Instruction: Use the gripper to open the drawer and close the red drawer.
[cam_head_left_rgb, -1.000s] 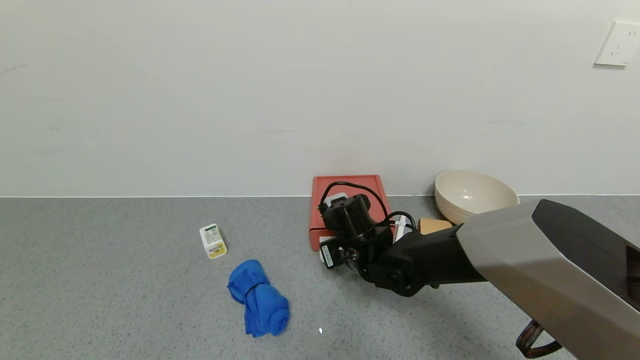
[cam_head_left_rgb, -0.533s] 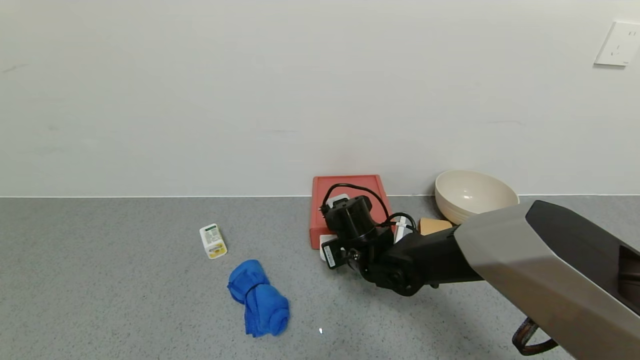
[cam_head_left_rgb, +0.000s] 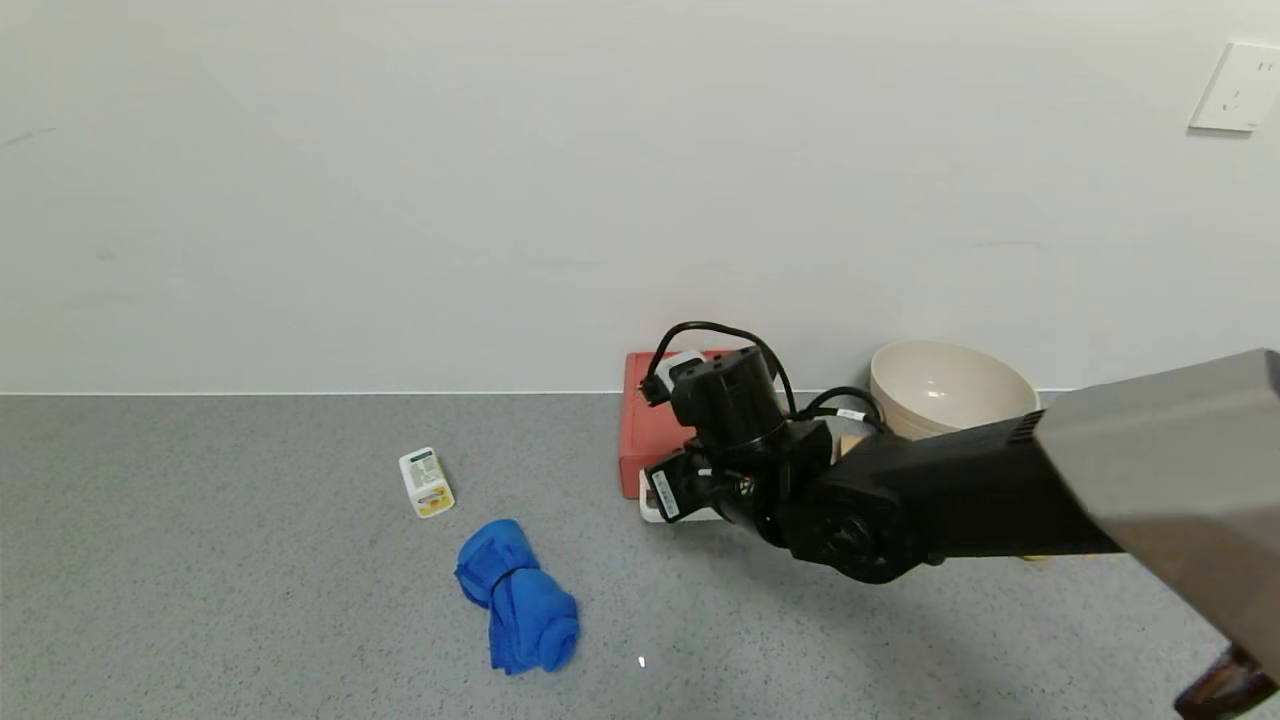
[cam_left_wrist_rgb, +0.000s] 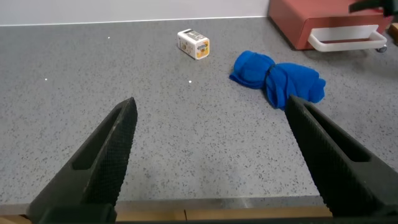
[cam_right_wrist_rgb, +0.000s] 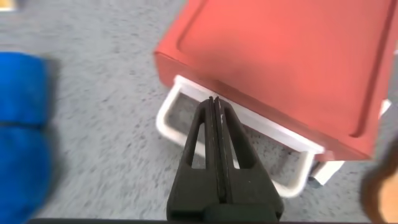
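Observation:
The salmon-red drawer (cam_head_left_rgb: 645, 425) stands against the wall, left of the beige bowl, and its white loop handle (cam_head_left_rgb: 652, 512) faces me. It looks pushed in. My right gripper (cam_head_left_rgb: 700, 490) hangs over the handle. In the right wrist view its fingers (cam_right_wrist_rgb: 214, 102) are pressed shut and empty, with their tips above the handle (cam_right_wrist_rgb: 180, 134), close to the drawer's front (cam_right_wrist_rgb: 273, 68). My left gripper (cam_left_wrist_rgb: 210, 102) is open and empty, high at the counter's front edge, well away from the drawer (cam_left_wrist_rgb: 305, 22).
A beige bowl (cam_head_left_rgb: 945, 390) stands right of the drawer with a small tan object (cam_head_left_rgb: 858, 447) beside it. A rolled blue cloth (cam_head_left_rgb: 520, 595) and a small white bottle (cam_head_left_rgb: 426, 482) lie to the left. A wall socket (cam_head_left_rgb: 1238, 88) is at the upper right.
My right arm has lifted, and its wrist has moved up and slightly right toward the wall. The drawer, cloth and bottle have not moved.

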